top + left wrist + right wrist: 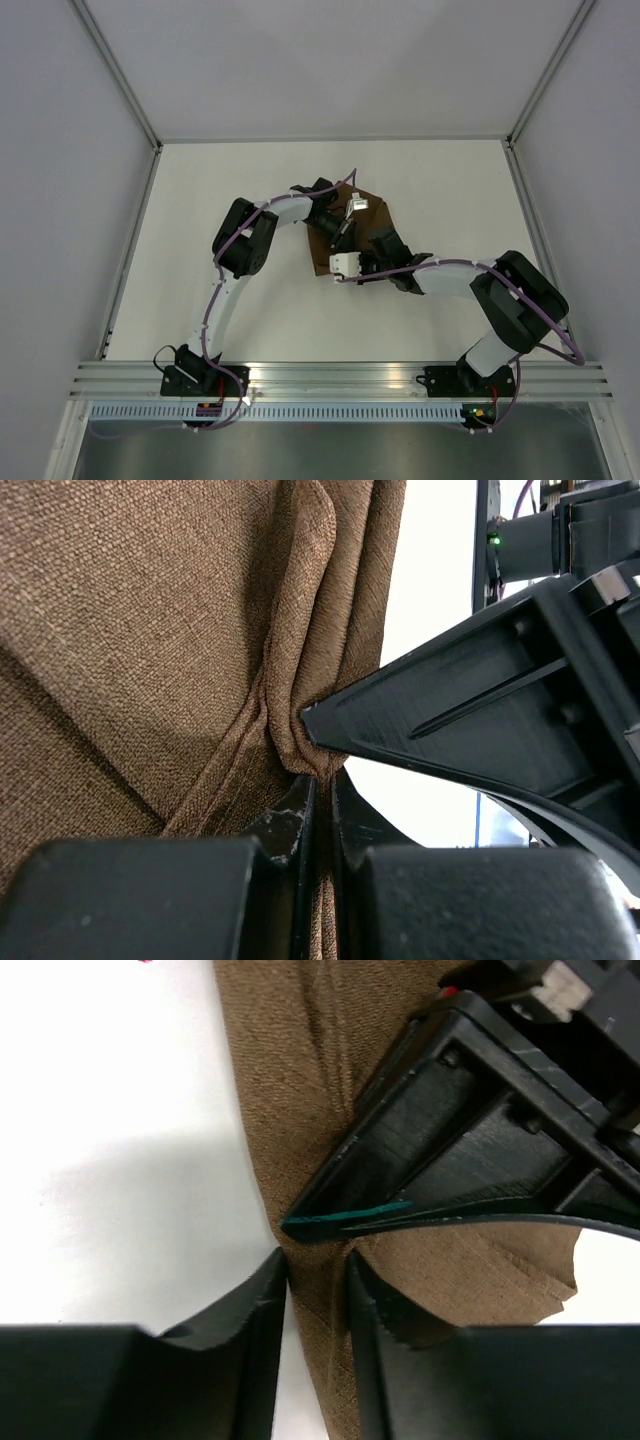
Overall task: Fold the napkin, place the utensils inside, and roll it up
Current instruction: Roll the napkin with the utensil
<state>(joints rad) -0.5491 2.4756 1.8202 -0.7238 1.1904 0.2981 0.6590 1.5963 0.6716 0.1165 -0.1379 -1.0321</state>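
The dark brown napkin [375, 215] lies bunched in folds mid-table, filling the left half of the left wrist view [150, 630]. My left gripper [338, 232] is shut on a gathered fold of it [322, 795]. My right gripper [340, 252] meets it tip to tip. Its jaws [318, 1295] stand narrowly open, astride the napkin's folded edge [290, 1060]. The left gripper's black fingers [450, 1150] cross just above them. A thin teal sliver [350, 1217] shows along that finger's lower edge; I cannot tell if it is the utensils. The right fingers [470, 710] loom at right.
White tabletop [250, 180] surrounds the napkin, with grey walls on three sides. An aluminium rail [340, 375] runs along the near edge where both arm bases are bolted.
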